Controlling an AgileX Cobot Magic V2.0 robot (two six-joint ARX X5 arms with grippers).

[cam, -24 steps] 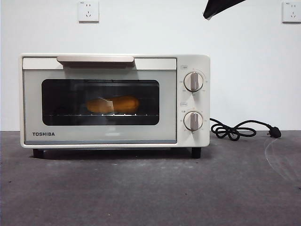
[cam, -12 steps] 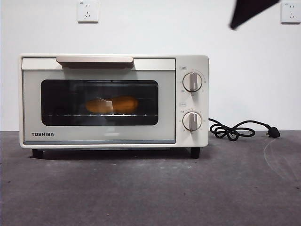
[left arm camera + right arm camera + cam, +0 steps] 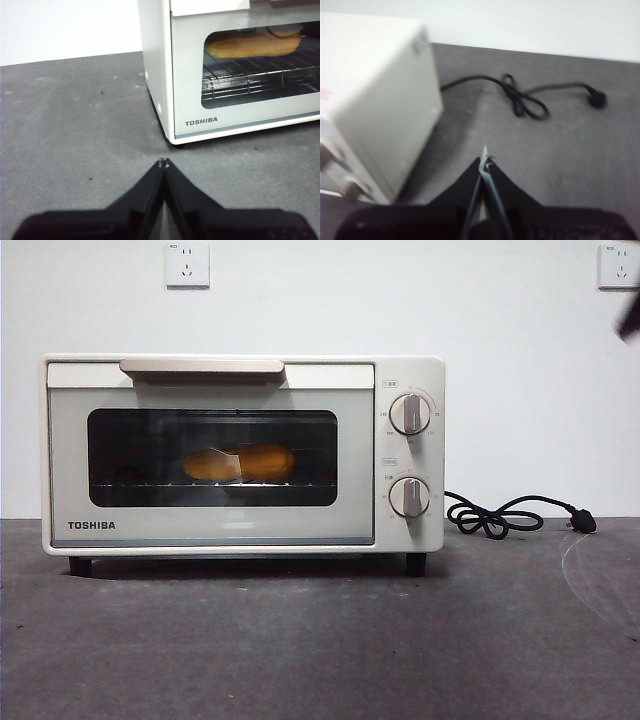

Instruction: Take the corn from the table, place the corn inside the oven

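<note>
The corn (image 3: 240, 462) lies on the wire rack inside the cream-white oven (image 3: 410, 370), behind its closed glass door; the left wrist view shows the corn (image 3: 255, 45) through the window too. The oven stands on the dark grey table (image 3: 320, 640). My left gripper (image 3: 163, 162) is shut and empty, low over the table in front of the oven's TOSHIBA corner. My right gripper (image 3: 485, 159) is shut and empty, high beside the oven's knob end (image 3: 380, 100). In the front view only a dark tip of that arm (image 3: 630, 320) shows at the right edge.
The oven's black cord (image 3: 500, 515) lies coiled on the table to the right of the oven, its plug (image 3: 583, 522) at the far end. The cord (image 3: 525, 100) also shows in the right wrist view. Wall sockets (image 3: 187, 262) sit on the white wall behind.
The dark arm tip in the front view has moved from the top middle to the right edge, almost out of view. The oven and corn have not moved.
</note>
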